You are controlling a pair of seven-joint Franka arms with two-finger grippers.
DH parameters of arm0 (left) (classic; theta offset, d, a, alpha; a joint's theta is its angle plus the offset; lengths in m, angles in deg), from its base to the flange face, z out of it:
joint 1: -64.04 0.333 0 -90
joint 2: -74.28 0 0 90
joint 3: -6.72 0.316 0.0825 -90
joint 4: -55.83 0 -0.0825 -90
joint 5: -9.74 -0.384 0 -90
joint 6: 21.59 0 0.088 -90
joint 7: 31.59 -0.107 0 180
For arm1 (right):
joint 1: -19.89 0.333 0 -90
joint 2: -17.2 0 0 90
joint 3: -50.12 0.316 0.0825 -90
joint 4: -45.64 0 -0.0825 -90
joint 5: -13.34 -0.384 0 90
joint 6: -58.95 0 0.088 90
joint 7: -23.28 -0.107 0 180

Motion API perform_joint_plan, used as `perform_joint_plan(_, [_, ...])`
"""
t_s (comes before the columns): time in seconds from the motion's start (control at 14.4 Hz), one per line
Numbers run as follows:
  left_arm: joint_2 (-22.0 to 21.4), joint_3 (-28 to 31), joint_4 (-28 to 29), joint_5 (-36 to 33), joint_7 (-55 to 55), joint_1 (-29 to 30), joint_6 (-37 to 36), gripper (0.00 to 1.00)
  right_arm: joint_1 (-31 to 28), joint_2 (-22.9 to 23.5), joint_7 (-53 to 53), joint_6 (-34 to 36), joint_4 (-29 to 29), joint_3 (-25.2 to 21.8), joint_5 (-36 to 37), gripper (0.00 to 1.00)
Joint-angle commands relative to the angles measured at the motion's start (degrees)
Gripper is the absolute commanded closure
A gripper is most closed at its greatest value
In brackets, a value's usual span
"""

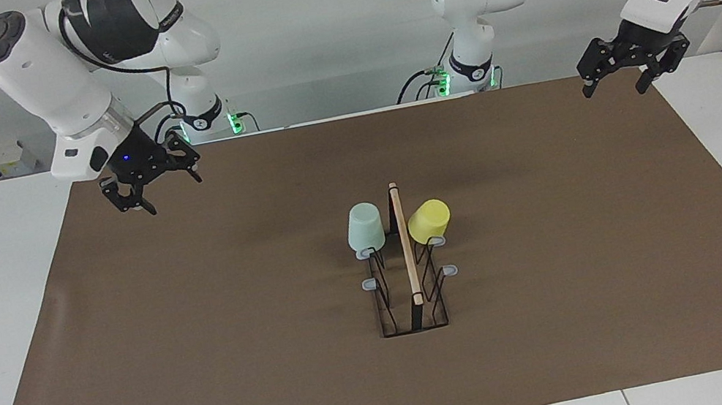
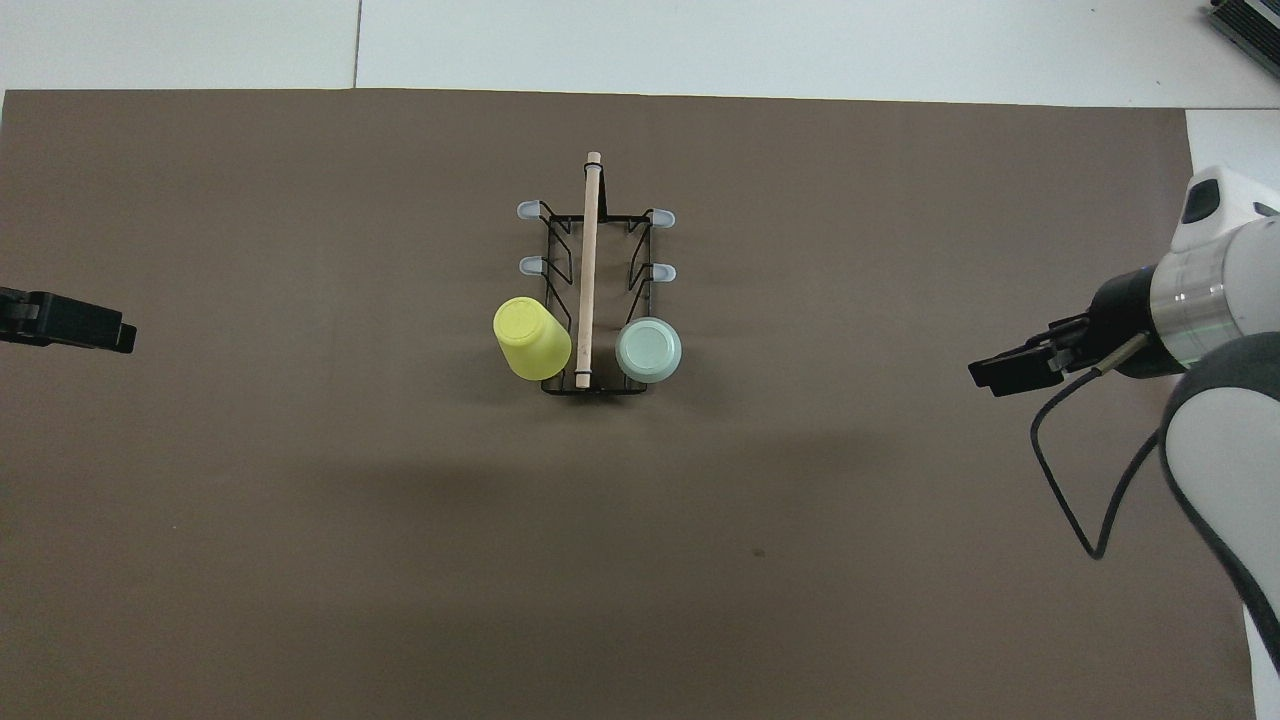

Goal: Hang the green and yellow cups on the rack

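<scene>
The black wire rack [image 1: 412,297] [image 2: 592,300] with its wooden rod stands in the middle of the brown mat. The pale green cup [image 1: 365,227] [image 2: 649,349] hangs mouth down on the prong nearest the robots, on the right arm's side of the rod. The yellow cup [image 1: 429,219] [image 2: 531,338] hangs tilted on the matching prong on the left arm's side. My right gripper [image 1: 155,194] [image 2: 1000,372] is open and empty over the mat's edge at the right arm's end. My left gripper [image 1: 614,88] [image 2: 105,335] is open and empty over the mat's edge at the left arm's end.
The brown mat [image 1: 208,348] covers most of the white table. Several grey-tipped prongs of the rack, farther from the robots than the cups, carry nothing. A cable [image 2: 1060,480] loops down from the right wrist.
</scene>
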Motion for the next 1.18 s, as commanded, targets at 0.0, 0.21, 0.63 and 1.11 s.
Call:
perform_joint_plan(0.0, [-1.51, 0.02, 1.54, 0.01, 0.91, -0.27, 0.4, 0.0, 1.51, 1.56, -4.46, 2.24, -2.71, -0.06, 2.08, 0.0])
perform_joint_plan(0.21, [-1.51, 0.02, 1.54, 0.01, 0.91, -0.27, 0.48, 0.0, 5.62, 2.0, -4.73, 2.69, -3.68, -4.69, 3.84, 0.0])
perform_joint_plan(0.63, [-1.51, 0.02, 1.45, -0.34, 0.83, -0.27, 0.83, 0.0, 11.36, 2.09, -8.6, 3.92, -3.68, -11.31, 4.8, 0.0])
perform_joint_plan(1.11, [-1.51, 0.02, 1.45, -0.43, 0.82, -0.27, 0.84, 0.0, 11.18, 2.18, -8.69, 3.83, -3.68, -11.49, 5.15, 0.0])
